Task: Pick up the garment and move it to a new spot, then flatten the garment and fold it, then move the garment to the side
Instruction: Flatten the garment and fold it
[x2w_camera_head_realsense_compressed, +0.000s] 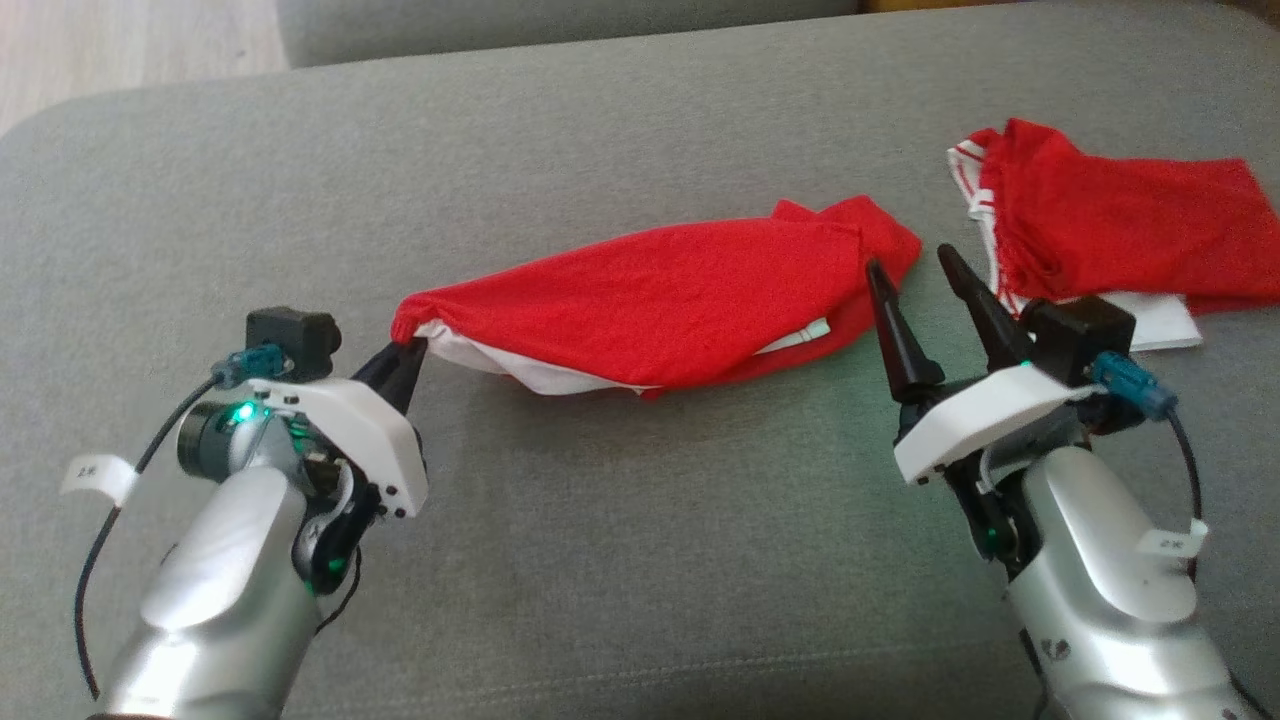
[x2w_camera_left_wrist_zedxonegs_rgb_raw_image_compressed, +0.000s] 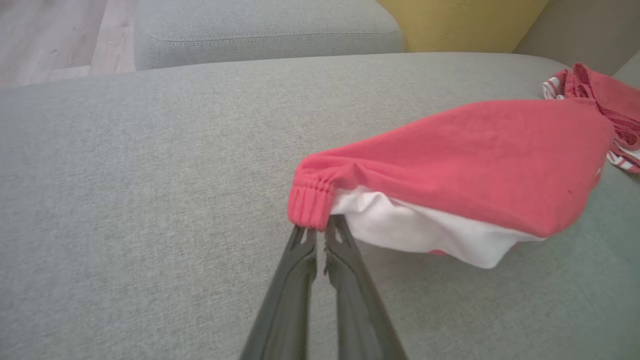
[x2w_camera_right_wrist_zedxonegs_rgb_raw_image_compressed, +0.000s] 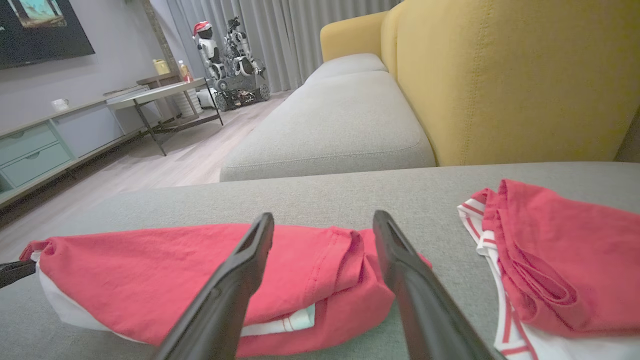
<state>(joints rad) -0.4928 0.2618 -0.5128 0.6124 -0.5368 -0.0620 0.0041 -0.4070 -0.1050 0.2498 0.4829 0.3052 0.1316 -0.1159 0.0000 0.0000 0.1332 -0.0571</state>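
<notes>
A red garment (x2w_camera_head_realsense_compressed: 670, 300) with a white lining lies stretched across the grey sofa cushion (x2w_camera_head_realsense_compressed: 600, 560). My left gripper (x2w_camera_head_realsense_compressed: 408, 350) is shut on the garment's left end, pinching the ribbed red hem (x2w_camera_left_wrist_zedxonegs_rgb_raw_image_compressed: 311, 205), and that end hangs lifted off the cushion. My right gripper (x2w_camera_head_realsense_compressed: 912, 262) is open just beside the garment's right end (x2w_camera_right_wrist_zedxonegs_rgb_raw_image_compressed: 350, 280), its fingers (x2w_camera_right_wrist_zedxonegs_rgb_raw_image_compressed: 240, 280) apart and holding nothing. The garment (x2w_camera_left_wrist_zedxonegs_rgb_raw_image_compressed: 475, 165) sags between the held end and the end resting on the cushion.
A second red and white garment (x2w_camera_head_realsense_compressed: 1100, 230) lies crumpled at the right of the cushion, close behind my right gripper. A yellow sofa back (x2w_camera_right_wrist_zedxonegs_rgb_raw_image_compressed: 500, 75) rises behind. Another grey cushion (x2w_camera_right_wrist_zedxonegs_rgb_raw_image_compressed: 340, 125) and wooden floor (x2w_camera_right_wrist_zedxonegs_rgb_raw_image_compressed: 165, 165) lie beyond.
</notes>
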